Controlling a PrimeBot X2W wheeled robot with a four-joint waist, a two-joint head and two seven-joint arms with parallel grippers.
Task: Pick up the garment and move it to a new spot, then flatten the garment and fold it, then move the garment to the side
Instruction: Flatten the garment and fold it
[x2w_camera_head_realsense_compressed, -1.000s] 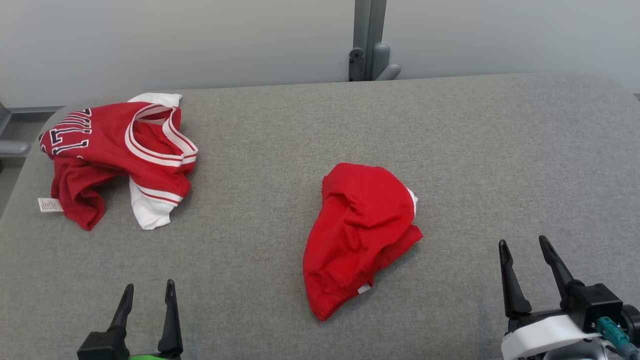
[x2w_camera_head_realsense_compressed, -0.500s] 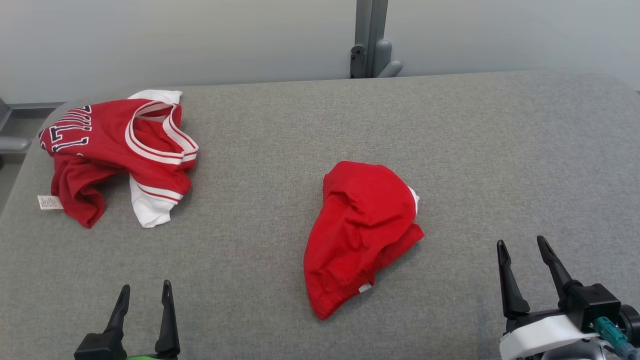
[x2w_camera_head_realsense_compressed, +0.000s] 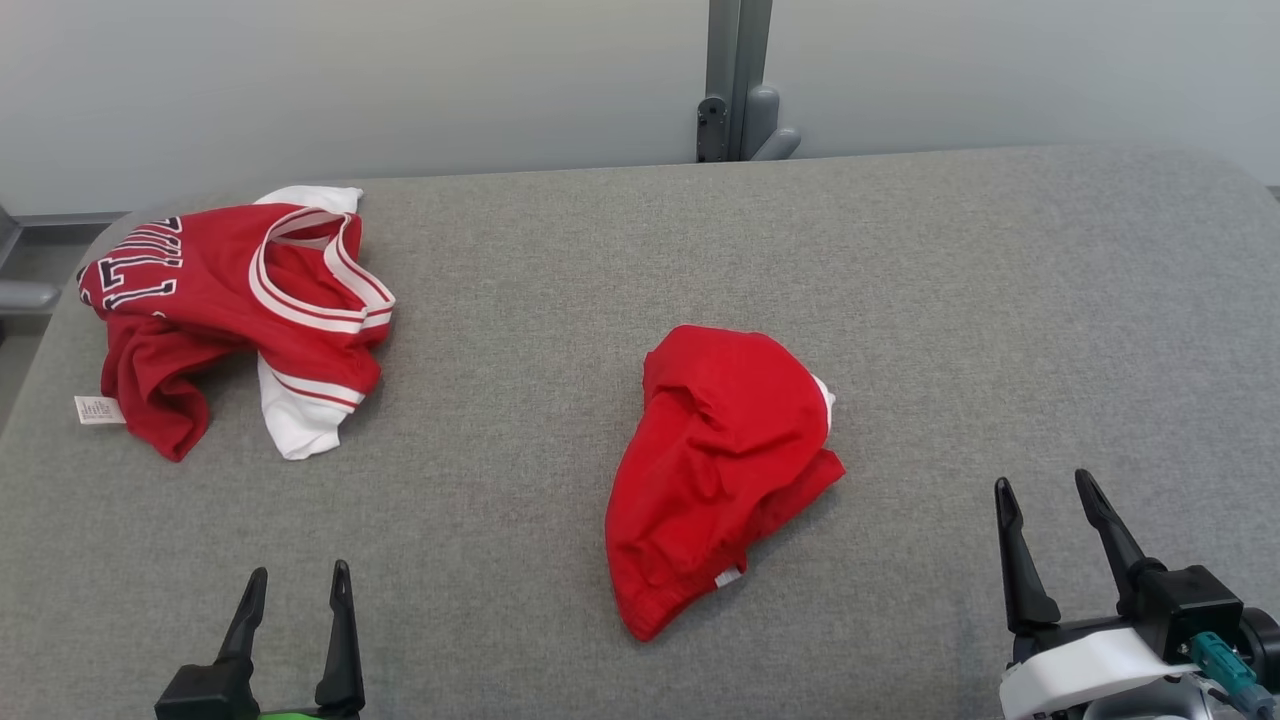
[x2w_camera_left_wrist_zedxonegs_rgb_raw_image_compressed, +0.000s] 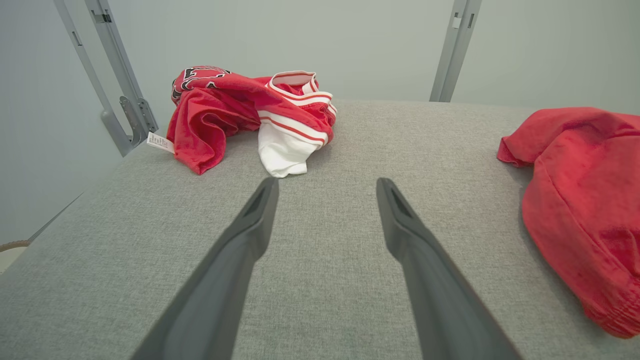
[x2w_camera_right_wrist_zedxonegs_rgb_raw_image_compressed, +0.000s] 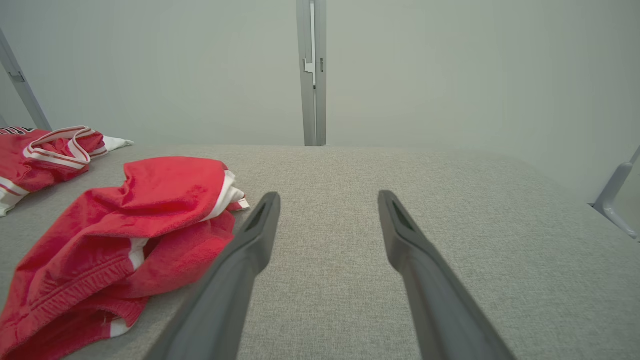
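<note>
You see the grey table (x2w_camera_head_realsense_compressed: 600, 250) from above in the head view. Both wrist views skim low across it toward the wall (x2w_camera_right_wrist_zedxonegs_rgb_raw_image_compressed: 450, 75), all sharing the red shorts (x2w_camera_head_realsense_compressed: 725, 470).

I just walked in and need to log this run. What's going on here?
Nothing is being handled yet. The robot's left gripper and right gripper are both open and empty at the near edge of the gray table. A pair of crumpled red shorts lies mid-table between them. A bunched red and white jersey sits at the far left corner.
</note>
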